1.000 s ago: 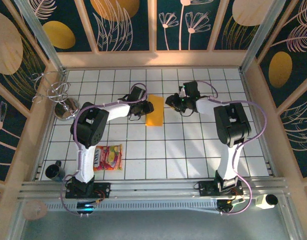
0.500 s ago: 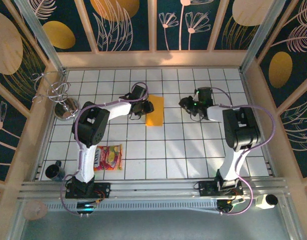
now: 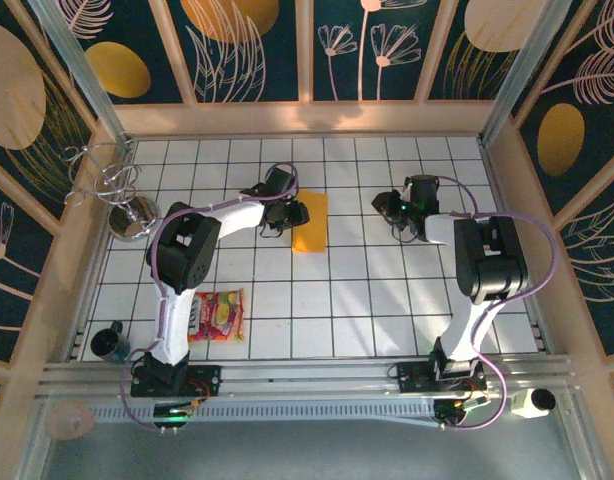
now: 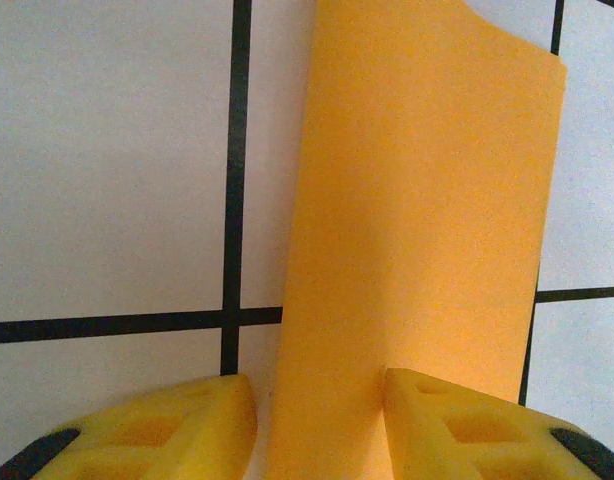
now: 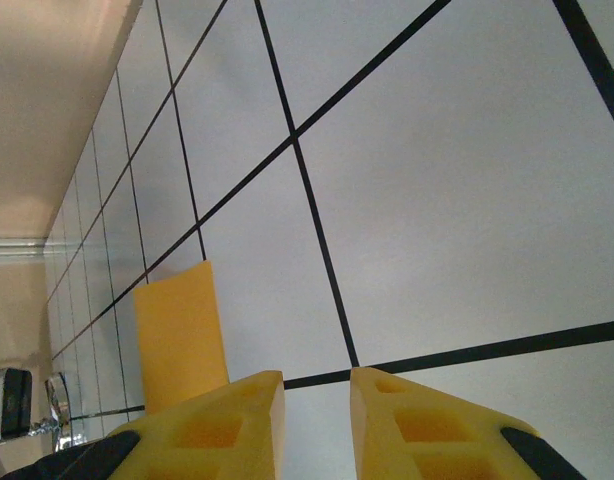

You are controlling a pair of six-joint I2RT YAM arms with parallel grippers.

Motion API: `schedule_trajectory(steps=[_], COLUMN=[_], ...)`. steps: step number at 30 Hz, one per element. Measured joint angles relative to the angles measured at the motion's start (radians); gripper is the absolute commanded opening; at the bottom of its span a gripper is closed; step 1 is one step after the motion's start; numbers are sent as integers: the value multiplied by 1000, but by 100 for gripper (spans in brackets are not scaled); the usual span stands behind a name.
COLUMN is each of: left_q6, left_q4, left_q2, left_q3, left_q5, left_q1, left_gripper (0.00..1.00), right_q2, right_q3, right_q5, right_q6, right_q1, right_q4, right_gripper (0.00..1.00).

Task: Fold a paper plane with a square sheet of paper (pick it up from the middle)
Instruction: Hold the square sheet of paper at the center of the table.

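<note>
- Counter point(image 3: 367, 290): white tiles with dark grid lines, lying under both sets of jaws.
- Snack packet point(image 3: 217, 315): lying flat, well behind the left jaws, toward that arm's base.
- Square sheet of paper point(image 3: 310, 222): lying flat as a narrow folded strip, reaching forward from the left jaws and sitting well apart from the right jaws.
- Left gripper point(image 4: 317, 385): jaws standing apart, released, straddling the strip's near edge. One is sitting over paper, the other over bare tile.
- Right gripper point(image 5: 315, 378): jaws standing narrowly apart, gripping nothing, hovering over bare tile.
</note>
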Motion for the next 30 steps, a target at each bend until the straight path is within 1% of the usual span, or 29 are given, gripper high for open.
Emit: schedule_trajectory(steps=[7,17,23,30], left_q6=[23,42,41,33], left_q4=[-6,-6,-7,-7], left_q2=[4,5,6,6], left_q3=[5,5,5,5], left_q5=[3,3,2,0], left_q1=[0,-1,-1,-1], left_gripper=[42,43,42,42], right_q2=[0,21,72,150], right_q3=[1,48,85,151], right_q5=[-5,-40,-76,-138], right_q6=[-8,-31,-33,-19], right_q1=[9,76,137,234], right_q4=[0,0,-1,0], right_gripper=[24,24,19,16])
